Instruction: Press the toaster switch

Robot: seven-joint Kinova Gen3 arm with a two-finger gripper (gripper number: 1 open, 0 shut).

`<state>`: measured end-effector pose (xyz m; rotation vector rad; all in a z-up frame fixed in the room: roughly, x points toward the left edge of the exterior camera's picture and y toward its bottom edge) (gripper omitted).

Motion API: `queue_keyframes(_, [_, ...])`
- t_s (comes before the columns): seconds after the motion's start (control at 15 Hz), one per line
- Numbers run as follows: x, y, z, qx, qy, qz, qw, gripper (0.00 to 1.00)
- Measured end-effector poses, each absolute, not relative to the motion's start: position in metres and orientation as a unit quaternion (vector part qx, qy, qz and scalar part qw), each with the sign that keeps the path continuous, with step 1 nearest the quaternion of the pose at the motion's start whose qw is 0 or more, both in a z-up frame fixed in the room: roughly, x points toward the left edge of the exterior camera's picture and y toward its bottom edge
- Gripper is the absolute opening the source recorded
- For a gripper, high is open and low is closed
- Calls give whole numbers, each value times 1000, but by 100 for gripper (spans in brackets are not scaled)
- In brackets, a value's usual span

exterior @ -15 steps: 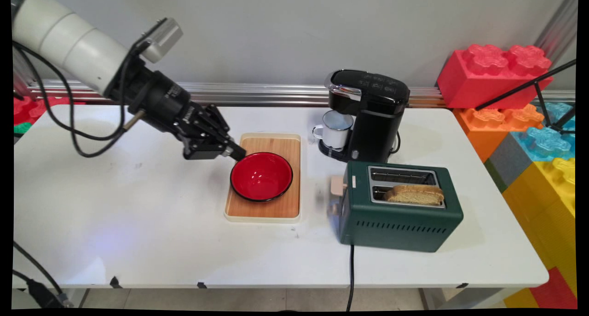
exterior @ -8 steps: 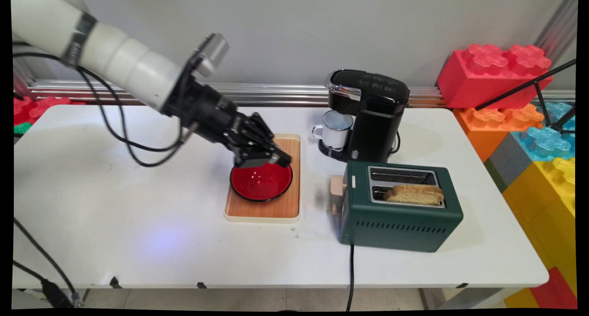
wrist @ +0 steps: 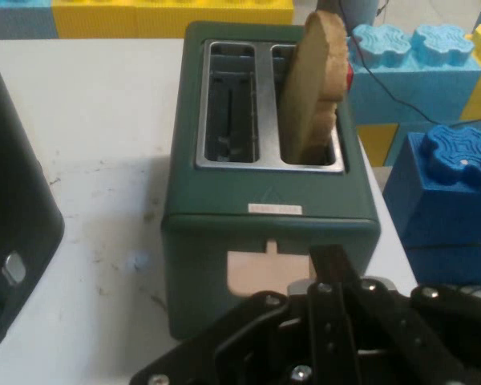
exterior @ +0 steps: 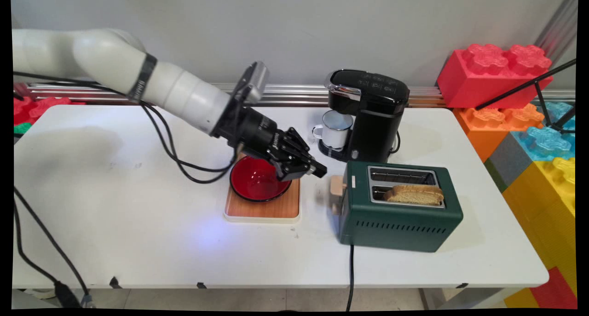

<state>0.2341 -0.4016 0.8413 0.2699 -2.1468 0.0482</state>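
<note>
My black gripper (exterior: pixel 318 171) hangs shut and empty just left of the dark green toaster (exterior: pixel 399 208), close to its beige lever (exterior: pixel 337 186). It sits above the right edge of the wooden tray (exterior: pixel 262 208), past the red bowl (exterior: pixel 252 182) on that tray. A slice of toast (exterior: pixel 414 194) stands in the toaster's near slot; the far slot holds nothing. In the hand view the gripper (wrist: pixel 327 258) points at the lever (wrist: pixel 260 273) on the end face of the toaster (wrist: pixel 264 184), with the toast (wrist: pixel 317 80) upright in the right slot.
A black coffee machine (exterior: pixel 370 113) with a white enamel mug (exterior: pixel 335 129) under its spout stands behind the toaster. The toaster's black cord (exterior: pixel 351 274) runs off the table's front edge. Large coloured toy blocks (exterior: pixel 529 118) are stacked at the right.
The arm has swung rightwards, carrying the shut gripper from the bowl's left rim across the bowl to the toaster's lever side. Bowl, tray and toaster have not moved.
</note>
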Motion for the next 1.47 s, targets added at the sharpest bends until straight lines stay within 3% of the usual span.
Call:
queue_keyframes(0.53, [210,-418,803,108,-869,24,482,0])
queue_keyframes(1.47, [202,-426,773,109,-874,23,473,0])
